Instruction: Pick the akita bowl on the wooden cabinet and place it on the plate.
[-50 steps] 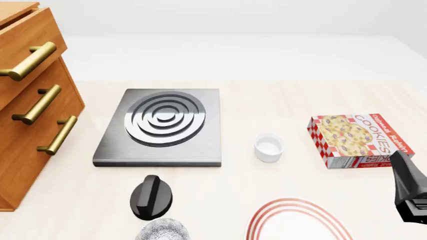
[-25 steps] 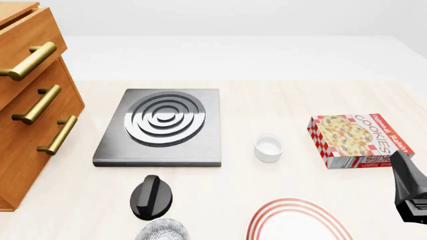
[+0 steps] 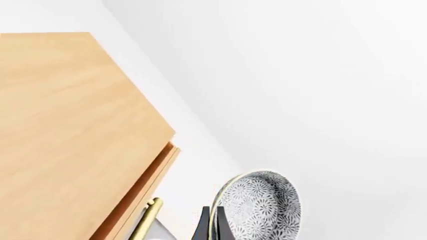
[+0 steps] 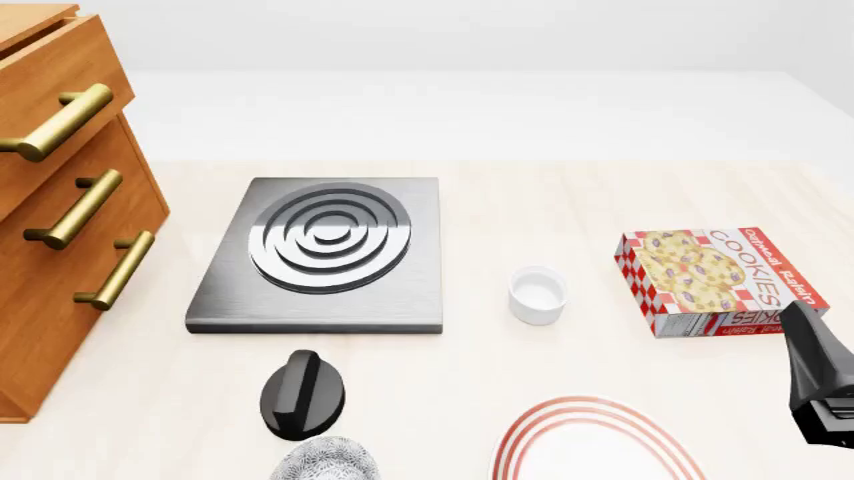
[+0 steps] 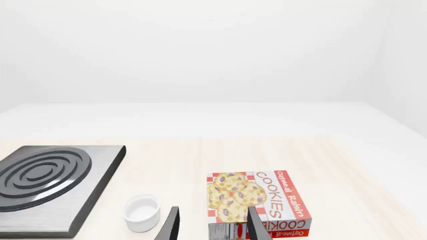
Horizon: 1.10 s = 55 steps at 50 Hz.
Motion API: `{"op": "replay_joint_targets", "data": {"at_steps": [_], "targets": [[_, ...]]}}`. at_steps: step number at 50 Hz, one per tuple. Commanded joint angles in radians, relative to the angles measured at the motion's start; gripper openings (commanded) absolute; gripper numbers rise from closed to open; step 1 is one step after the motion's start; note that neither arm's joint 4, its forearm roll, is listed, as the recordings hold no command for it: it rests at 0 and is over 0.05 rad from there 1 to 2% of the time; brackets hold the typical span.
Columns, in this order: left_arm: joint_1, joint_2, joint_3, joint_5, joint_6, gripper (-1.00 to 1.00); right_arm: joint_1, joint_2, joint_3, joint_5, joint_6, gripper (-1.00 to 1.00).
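Note:
In the left wrist view my left gripper [image 3: 211, 229] is shut on the rim of the akita bowl [image 3: 261, 204], white with a dense black speckled pattern. The bowl hangs beside the flat top of the wooden cabinet [image 3: 63, 130]. In the front view a speckled bowl [image 4: 324, 462] pokes in at the bottom edge, left of the red-ringed plate [image 4: 595, 442]. No left arm shows there. The cabinet [image 4: 60, 230] stands at the far left. My right gripper [image 5: 213, 229] is open and holds nothing. It hovers at the table's right side, short of the cookie box.
A grey stove plate [image 4: 324, 255] with silver rings lies mid-table, with a black knob [image 4: 304, 393] in front of it. A small white cup [image 4: 538, 295] and a cookie box [image 4: 721, 282] sit to its right. My right arm [image 4: 817, 375] stands at the right edge.

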Motion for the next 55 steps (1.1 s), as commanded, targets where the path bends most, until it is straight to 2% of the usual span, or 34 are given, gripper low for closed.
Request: {"op": "replay_joint_targets", "data": {"at_steps": [1,15,27,47,55], "targets": [[-0.056,0.006,-0.022,0.015,0.008,-1.0,0.0,0.0,0.0,0.0,0.0,1.0],[-0.135,0.021,-0.081,0.059,0.02,-1.0,0.0,0.0,0.0,0.0,0.0,1.0],[-0.197,0.018,-0.093,0.072,0.034,-1.0,0.0,0.0,0.0,0.0,0.0,1.0],[-0.368,0.027,-0.095,0.085,0.064,-1.0,0.0,0.0,0.0,0.0,0.0,1.0],[-0.44,0.02,-0.087,0.105,0.047,-1.0,0.0,0.0,0.0,0.0,0.0,1.0]]}}
